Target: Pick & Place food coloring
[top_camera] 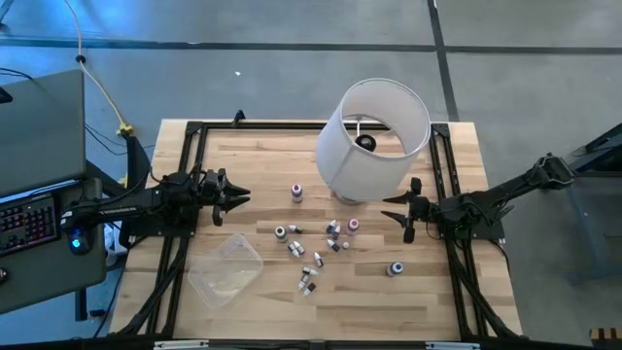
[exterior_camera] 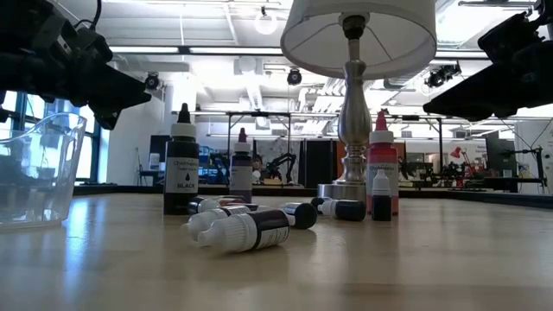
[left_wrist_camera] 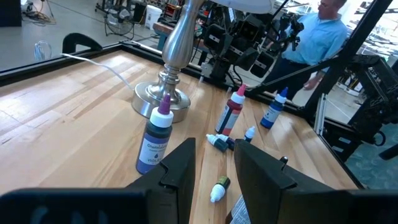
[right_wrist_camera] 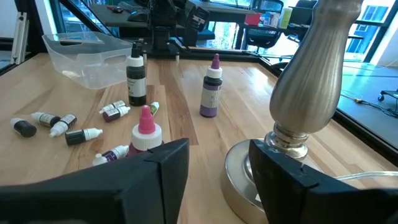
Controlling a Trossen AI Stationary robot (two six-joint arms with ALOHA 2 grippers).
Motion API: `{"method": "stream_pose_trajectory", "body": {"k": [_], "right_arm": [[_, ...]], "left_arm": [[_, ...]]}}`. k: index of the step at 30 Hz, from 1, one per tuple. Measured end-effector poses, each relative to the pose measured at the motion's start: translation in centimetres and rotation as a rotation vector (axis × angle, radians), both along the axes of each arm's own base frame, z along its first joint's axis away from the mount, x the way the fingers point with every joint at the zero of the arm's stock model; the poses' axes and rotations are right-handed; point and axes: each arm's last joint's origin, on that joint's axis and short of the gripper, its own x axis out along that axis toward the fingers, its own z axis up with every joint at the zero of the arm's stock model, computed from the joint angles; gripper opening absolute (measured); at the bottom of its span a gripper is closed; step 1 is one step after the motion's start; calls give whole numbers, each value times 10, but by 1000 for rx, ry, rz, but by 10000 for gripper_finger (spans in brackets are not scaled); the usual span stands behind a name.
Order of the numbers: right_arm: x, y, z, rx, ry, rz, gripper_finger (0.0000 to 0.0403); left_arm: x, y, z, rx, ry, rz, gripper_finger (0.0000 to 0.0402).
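Several food coloring bottles lie and stand on the wooden table's middle. A violet one stands upright at the far left of the group. A pink-capped one stands upright just before my right gripper, and a blue one sits near the right. My left gripper hovers open at the table's left, pointing level toward the bottles. My right gripper hovers open at the right, beside the lamp's base. Neither holds anything.
A lamp with a white shade stands at the far middle, on a metal base. A clear plastic tub sits near left. A person in a blue shirt stands beyond the table. Bare wood lies along the near edge.
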Motion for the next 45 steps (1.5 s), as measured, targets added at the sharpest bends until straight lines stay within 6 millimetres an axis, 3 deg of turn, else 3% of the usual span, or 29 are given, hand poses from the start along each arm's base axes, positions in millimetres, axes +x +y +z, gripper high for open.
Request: {"method": "stream_pose_trajectory", "body": {"k": [22,28,32,39,45], "right_arm": [[0,0,0,-2,1,0,165],[0,0,0,-140,30,21,165],[0,0,0,-157,32,24,166],[1,0,5,22,-53,3,165],[1,0,8,-27,-75,3,165]], "left_arm": [[0,3,4,12,-29,113,111],[0,3,5,14,-42,106,111],[0,1,5,10,-43,20,111],[0,-6,5,-5,-47,-223,111],[0,-7,6,-5,-49,-243,111]]}}
